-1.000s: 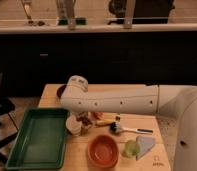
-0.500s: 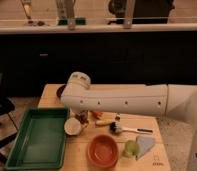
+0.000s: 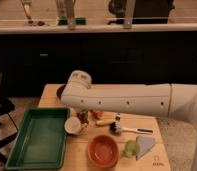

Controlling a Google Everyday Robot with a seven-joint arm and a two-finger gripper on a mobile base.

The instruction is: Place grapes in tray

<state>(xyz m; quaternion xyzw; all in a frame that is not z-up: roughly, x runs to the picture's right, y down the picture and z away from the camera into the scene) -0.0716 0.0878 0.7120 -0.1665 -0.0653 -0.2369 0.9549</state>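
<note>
Arm (image 3: 127,100) spans the table (image 3: 52,97); gripper (image 3: 83,118) hangs just beside the white cup (image 3: 72,125), state can't tell; grapes (image 3: 59,91) at far left edge, half hidden behind arm; tray (image 3: 37,137) front left; orange bowl (image 3: 102,150) nearby.

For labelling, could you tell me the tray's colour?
The tray is green, camera view; the gripper is beside the cup.

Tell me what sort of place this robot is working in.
Likely a kitchen-style test area: a wooden table set with a green tray, orange bowl and white cup, with a long dark counter behind. The gripper hangs by the cup.
</note>
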